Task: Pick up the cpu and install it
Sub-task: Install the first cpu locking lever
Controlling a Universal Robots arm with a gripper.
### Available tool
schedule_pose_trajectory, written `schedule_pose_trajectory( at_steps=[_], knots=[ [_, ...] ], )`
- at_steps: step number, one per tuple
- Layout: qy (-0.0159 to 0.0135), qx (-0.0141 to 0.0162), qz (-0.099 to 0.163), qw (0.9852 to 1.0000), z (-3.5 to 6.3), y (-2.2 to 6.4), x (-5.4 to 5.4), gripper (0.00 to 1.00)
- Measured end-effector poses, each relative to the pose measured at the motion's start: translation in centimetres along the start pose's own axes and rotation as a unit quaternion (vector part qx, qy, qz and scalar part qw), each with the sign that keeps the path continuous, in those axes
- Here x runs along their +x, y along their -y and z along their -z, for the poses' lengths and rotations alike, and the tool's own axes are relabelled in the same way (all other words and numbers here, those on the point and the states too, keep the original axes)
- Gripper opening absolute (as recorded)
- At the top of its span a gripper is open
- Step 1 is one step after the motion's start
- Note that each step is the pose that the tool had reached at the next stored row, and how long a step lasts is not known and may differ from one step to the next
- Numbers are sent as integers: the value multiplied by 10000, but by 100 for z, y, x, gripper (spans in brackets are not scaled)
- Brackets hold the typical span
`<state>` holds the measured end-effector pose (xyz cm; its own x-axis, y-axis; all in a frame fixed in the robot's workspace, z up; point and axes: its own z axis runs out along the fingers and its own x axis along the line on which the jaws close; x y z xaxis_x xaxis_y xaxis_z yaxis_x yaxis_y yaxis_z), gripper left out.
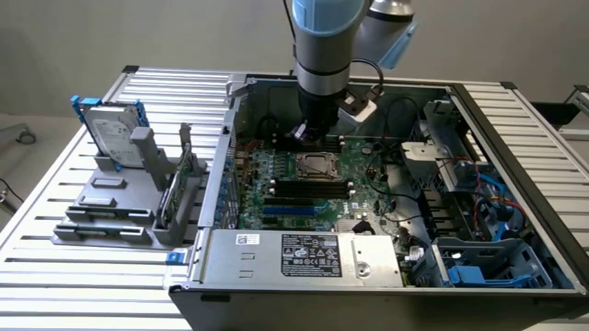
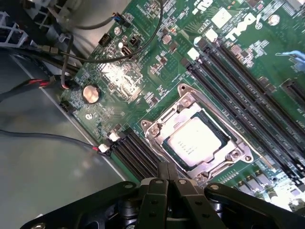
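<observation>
Cpu [image 2: 196, 141]: seated flat in the socket frame [image 2: 198, 136] mid-motherboard, lid up; judged already installed
Gripper [image 2: 167, 172]: fingers pressed together, holding nothing; hovering just beyond the socket's far side
Motherboard [image 1: 313, 186]: flat inside the open case [image 1: 515, 138], right of the drive rack [image 1: 120, 200]

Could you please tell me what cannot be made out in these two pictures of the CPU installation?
- Gripper, wrist view: shut fingers visible, but whether they touch the board is cut off by the linkage.
- Small square CPU with pale silver-grey lid: sits in the metal socket frame; whether it is fully seated cannot be told.
- White label on the grey power supply box: print too small.
</observation>
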<state>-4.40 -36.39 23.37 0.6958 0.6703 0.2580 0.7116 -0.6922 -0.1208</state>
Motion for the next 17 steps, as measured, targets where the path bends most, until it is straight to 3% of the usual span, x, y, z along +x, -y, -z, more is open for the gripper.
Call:
schedule_pose_trajectory(
  at_steps=[8, 12, 17],
  knots=[
    [3, 3, -3, 10000, 88, -166, -216, 11],
    [-7, 13, -23, 10000, 116, -173, -286, 11],
    [-17, 44, -49, 10000, 174, -164, -352, 11]
  ],
)
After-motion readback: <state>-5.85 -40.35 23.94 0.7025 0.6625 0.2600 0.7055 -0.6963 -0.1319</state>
